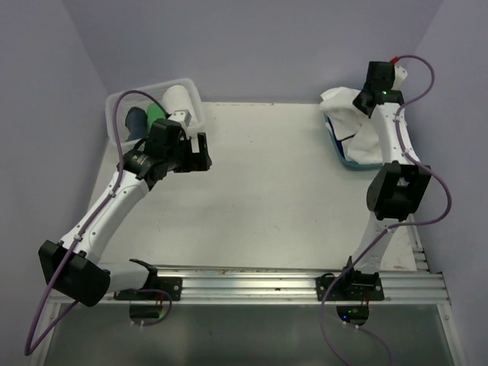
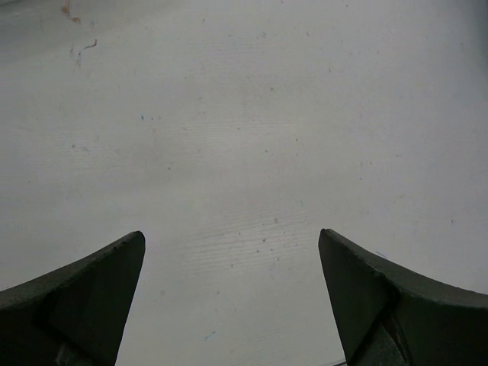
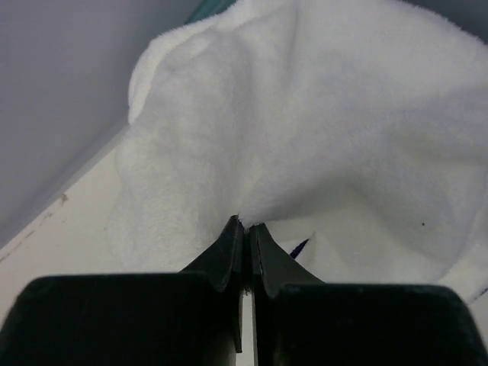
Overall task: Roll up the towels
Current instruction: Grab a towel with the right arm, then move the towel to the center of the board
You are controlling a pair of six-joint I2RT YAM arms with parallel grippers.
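This is a robotics lab test cell, not a lived-in room: plain lavender partition walls (image 1: 252,46) box in a bare white tabletop (image 1: 267,191) on three sides. A white-and-black jointed left arm (image 1: 114,202) and its twin right arm (image 1: 393,191) are bolted to a ribbed aluminium rail (image 1: 267,284) at the near edge, trailing purple cables (image 1: 433,76). The only props are a clear plastic basket (image 1: 197,103) of white, green and dark blue things and a light blue plastic tub (image 1: 345,160) holding a white terry towel (image 1: 366,137).

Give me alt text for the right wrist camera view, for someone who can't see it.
The right gripper, jaws shut, pinches a fold of a white towel that fills most of the view. Table and wall show at left.
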